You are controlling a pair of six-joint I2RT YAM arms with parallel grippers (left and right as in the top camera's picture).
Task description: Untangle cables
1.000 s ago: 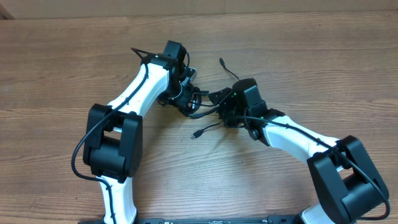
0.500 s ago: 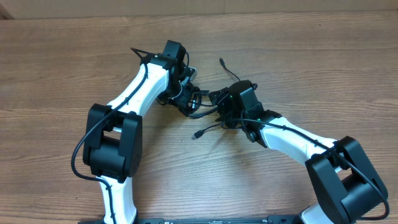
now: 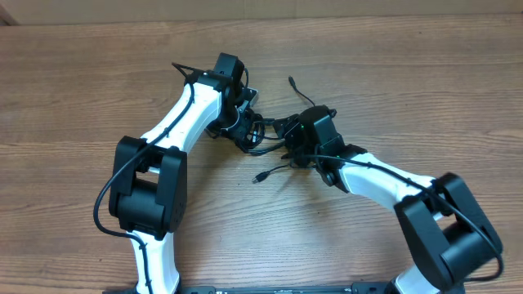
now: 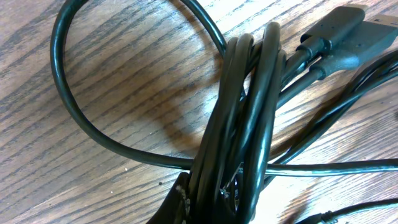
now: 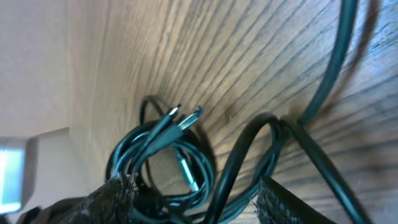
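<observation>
The cables (image 3: pixel 260 139) are thin black cords tangled between my two grippers at mid-table. One loose plug end (image 3: pixel 257 175) lies in front of the tangle and another end (image 3: pixel 291 81) trails behind it. My left gripper (image 3: pixel 243 131) is shut on a bundle of cable loops (image 4: pixel 242 124) close above the wood, and two plugs (image 4: pixel 339 37) lie beyond the bundle. My right gripper (image 5: pixel 199 202) is open, its fingers (image 5: pixel 112 199) wide apart, with cable strands (image 5: pixel 249 149) running between them. A coiled part with silver-tipped plug ends (image 5: pixel 186 121) lies just ahead of it.
The wooden table (image 3: pixel 425 90) extends around the tangle on all sides. Both white arms reach in from the front edge, the left arm (image 3: pixel 184 114) from the left and the right arm (image 3: pixel 384 175) from the right. The table's far edge runs along the top of the overhead view.
My right gripper has barely moved. The left arm and its held bundle have stayed still.
</observation>
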